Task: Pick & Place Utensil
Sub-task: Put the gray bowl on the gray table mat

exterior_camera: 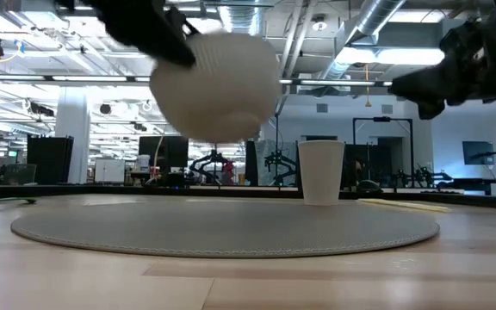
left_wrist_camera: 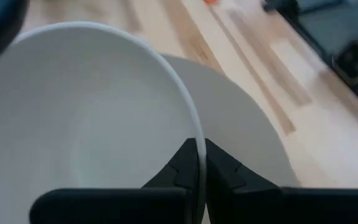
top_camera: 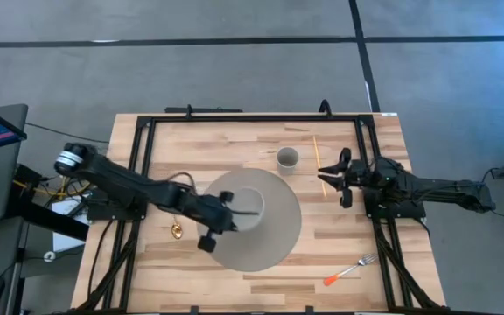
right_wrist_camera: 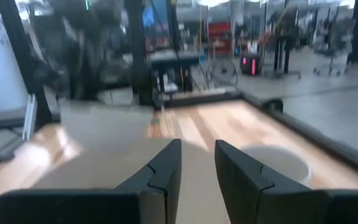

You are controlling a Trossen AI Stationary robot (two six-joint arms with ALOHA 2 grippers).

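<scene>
A white bowl (exterior_camera: pixel 218 86) is lifted above the round grey mat (top_camera: pixel 274 241), held by my left gripper (top_camera: pixel 226 213), which reaches in from the table's left. The left wrist view shows the bowl's hollow (left_wrist_camera: pixel 86 124) and the mat (left_wrist_camera: pixel 241 124) below it. My right gripper (top_camera: pixel 335 179) hovers open above the table's right side, past the mat's edge, touching nothing; its fingers (right_wrist_camera: pixel 166 165) point toward the mat. A fork with an orange handle (top_camera: pixel 350 269) lies flat on the table's near right part. My left gripper is shut on the bowl's rim (left_wrist_camera: pixel 194 134), one finger inside the hollow and one outside. In the low view the fingers (exterior_camera: pixel 166 39) come from above and the left. The bowl is lifted clear of the mat, tilted, hanging below the fingers.
A white paper cup (top_camera: pixel 288 158) stands upright just beyond the mat's far edge. A thin wooden stick (top_camera: pixel 318 162) lies beside it near my right gripper. A small gold utensil (top_camera: pixel 176 230) lies left of the mat. A black frame (top_camera: pixel 234 118) borders the table.
</scene>
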